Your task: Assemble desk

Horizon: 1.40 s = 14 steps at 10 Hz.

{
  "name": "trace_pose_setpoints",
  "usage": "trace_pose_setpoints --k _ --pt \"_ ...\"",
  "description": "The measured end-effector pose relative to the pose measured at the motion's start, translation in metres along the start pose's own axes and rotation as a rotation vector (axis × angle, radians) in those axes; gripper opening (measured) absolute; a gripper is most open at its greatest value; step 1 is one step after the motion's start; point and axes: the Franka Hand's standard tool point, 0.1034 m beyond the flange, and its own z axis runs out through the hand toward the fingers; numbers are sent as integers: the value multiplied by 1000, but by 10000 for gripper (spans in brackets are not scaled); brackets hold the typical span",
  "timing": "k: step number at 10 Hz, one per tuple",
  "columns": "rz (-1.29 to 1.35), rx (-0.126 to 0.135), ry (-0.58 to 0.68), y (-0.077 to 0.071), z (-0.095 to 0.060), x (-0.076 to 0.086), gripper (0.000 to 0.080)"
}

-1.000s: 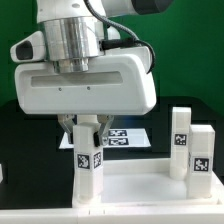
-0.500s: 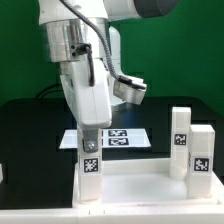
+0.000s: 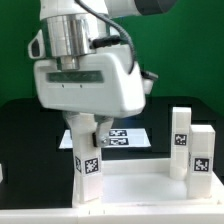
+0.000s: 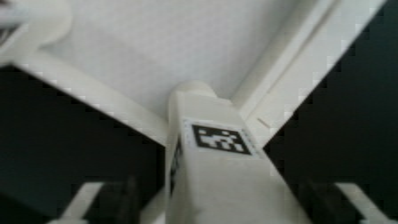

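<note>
The white desk tabletop [image 3: 140, 186] lies at the front, rim up. A white tagged leg [image 3: 89, 166] stands upright in its corner socket at the exterior view's left. My gripper [image 3: 88, 136] hangs straight over this leg, with a finger on either side of its top. In the wrist view the leg [image 4: 215, 140] fills the middle, and the fingers [image 4: 82, 203] stand apart from it with dark gaps on both sides. The gripper [image 4: 210, 206] is open. Two more tagged legs [image 3: 180, 139] [image 3: 200, 153] stand upright at the tabletop's right end.
The marker board [image 3: 124, 137] lies flat on the black table behind the tabletop, partly hidden by my gripper. The tabletop's inner floor and rim [image 4: 295, 58] show in the wrist view. A green wall closes the back.
My gripper has turned about its vertical axis: broad side to the camera, then edge-on, now broad side again. The leg stays upright in its socket.
</note>
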Motion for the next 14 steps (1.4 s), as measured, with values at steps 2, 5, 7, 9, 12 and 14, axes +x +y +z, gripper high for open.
trace_pose_setpoints --k 2,5,7,9,12,14 --pt "-80 -3 -1 1 2 0 627" --pt "-523 -19 2 -1 1 -1 645" --pt "-815 -27 -44 1 5 -10 648" --pt "-801 -27 -36 1 4 -7 648" --pt "-639 -28 -31 1 4 -7 349" --pt "-295 -22 10 -8 2 -7 57"
